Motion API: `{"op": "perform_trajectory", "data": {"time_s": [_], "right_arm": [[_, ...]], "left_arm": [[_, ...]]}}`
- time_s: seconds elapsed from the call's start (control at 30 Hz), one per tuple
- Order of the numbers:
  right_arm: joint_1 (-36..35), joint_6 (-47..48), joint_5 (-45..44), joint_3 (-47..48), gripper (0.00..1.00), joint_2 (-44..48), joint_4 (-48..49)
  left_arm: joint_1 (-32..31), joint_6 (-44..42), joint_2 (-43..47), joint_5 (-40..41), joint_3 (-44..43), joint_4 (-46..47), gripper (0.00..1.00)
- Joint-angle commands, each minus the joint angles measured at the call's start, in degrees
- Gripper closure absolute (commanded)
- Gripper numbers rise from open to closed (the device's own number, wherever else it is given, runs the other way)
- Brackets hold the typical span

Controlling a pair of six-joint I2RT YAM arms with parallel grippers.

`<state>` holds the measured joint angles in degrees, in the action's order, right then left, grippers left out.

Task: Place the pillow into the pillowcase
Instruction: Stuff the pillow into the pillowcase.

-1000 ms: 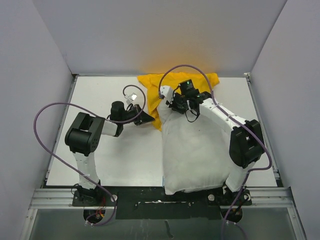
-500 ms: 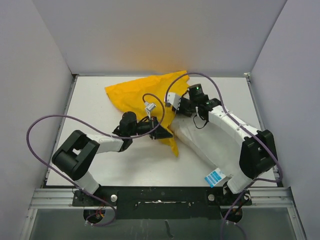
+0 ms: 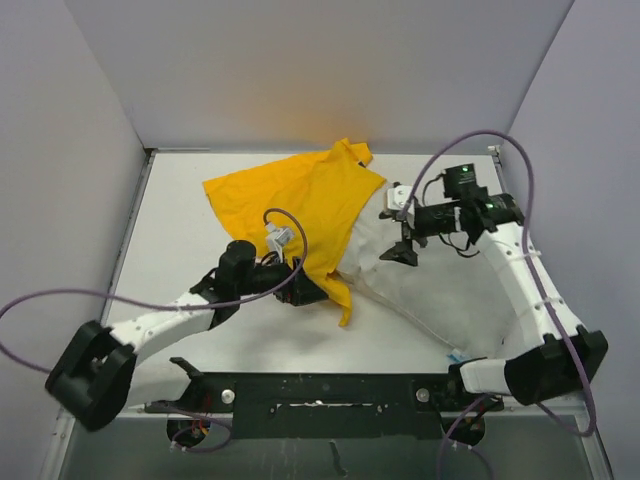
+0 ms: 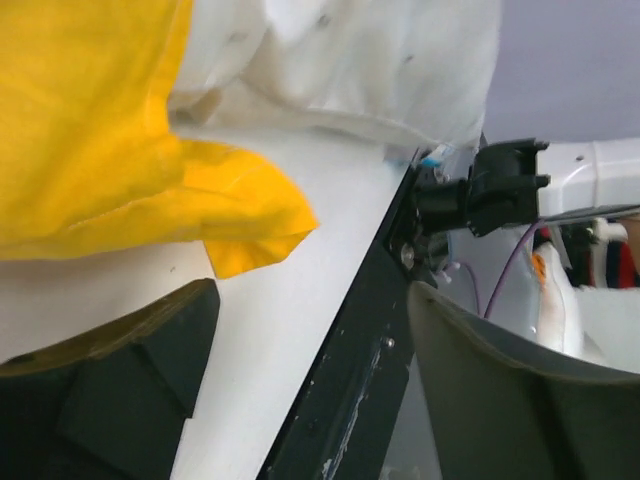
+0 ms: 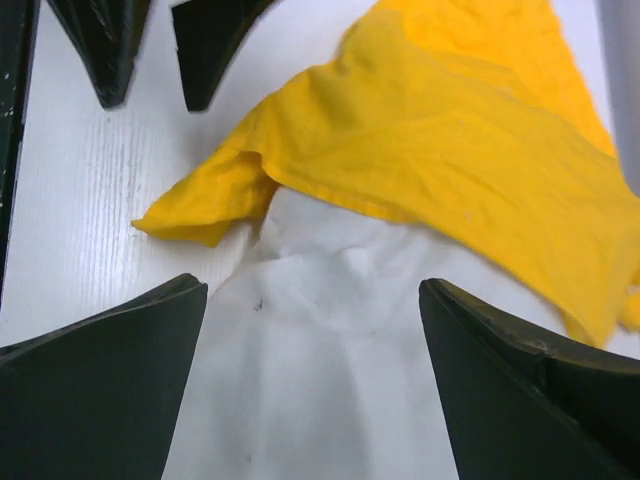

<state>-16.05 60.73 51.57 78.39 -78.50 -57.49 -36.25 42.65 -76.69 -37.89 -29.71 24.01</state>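
The yellow pillowcase (image 3: 290,200) lies spread at the back middle of the table, draped over the far end of the white pillow (image 3: 440,290), which runs diagonally toward the near right. My left gripper (image 3: 308,292) is low by the pillowcase's near corner, open, with only table between its fingers (image 4: 120,380). In the left wrist view the pillowcase (image 4: 100,150) and pillow (image 4: 350,60) lie ahead of the left gripper (image 4: 310,295). My right gripper (image 3: 398,237) hovers open over the pillow (image 5: 330,380), just short of the pillowcase edge (image 5: 450,130); the right gripper (image 5: 312,290) holds nothing.
A black rail (image 3: 330,385) runs along the table's near edge. A small blue tag (image 3: 455,355) pokes from the pillow's near corner. Grey walls close in the left, back and right. Purple cables loop over both arms.
Both grippers have opened and let go of the pillowcase. The left arm rose and moved toward the near edge; the right gripper drew back to the right. The pillowcase has settled over the pillow's end.
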Motion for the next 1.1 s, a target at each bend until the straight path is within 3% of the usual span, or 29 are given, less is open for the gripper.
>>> {"op": "perform_trajectory", "data": {"time_s": [0.0,0.13,0.27,0.37,0.5,0.6,0.7,0.87,0.93,1.07], "right_arm": [[9.6,-10.7,5.6,-1.1,0.05,4.2,4.4],[16.8,-23.3,3.1,-4.5,0.01,1.5,17.0],[17.2,-27.0,-4.7,-5.2,0.01,-3.3,20.2],[17.2,-28.5,-8.1,-8.2,0.02,-4.1,23.0],[17.2,-29.3,-9.8,-10.9,0.04,-4.3,25.0],[17.2,-29.3,-10.1,-11.6,0.05,-4.4,25.4],[17.2,-29.4,-10.1,-12.1,0.06,-4.4,25.8],[17.2,-29.4,-10.2,-12.4,0.07,-4.9,25.9],[17.2,-29.4,-10.6,-12.5,0.09,-5.1,26.0],[17.0,-28.9,-11.9,-12.9,0.11,-5.5,26.5]], "left_arm": [[0.6,-13.5,16.8,10.6,-4.1,-17.3,0.17],[1.4,-19.2,15.5,16.0,-15.6,-26.2,0.13],[-2.4,-26.5,2.8,27.1,-34.7,-40.4,0.18],[-7.6,-33.2,-6.1,38.5,-44.7,-44.3,0.18],[-10.6,-37.9,-17.4,44.5,-55.5,-46.1,0.33],[-11.9,-40.8,-24.7,49.9,-64.1,-50.9,0.36],[-12.2,-41.9,-29.9,52.6,-70.2,-54.3,0.39],[-12.3,-41.7,-32.8,52.4,-71.3,-54.3,0.48],[-12.3,-41.7,-33.3,52.6,-71.6,-54.4,0.58],[-12.2,-41.9,-33.5,52.4,-72.4,-55.0,0.89]]}}
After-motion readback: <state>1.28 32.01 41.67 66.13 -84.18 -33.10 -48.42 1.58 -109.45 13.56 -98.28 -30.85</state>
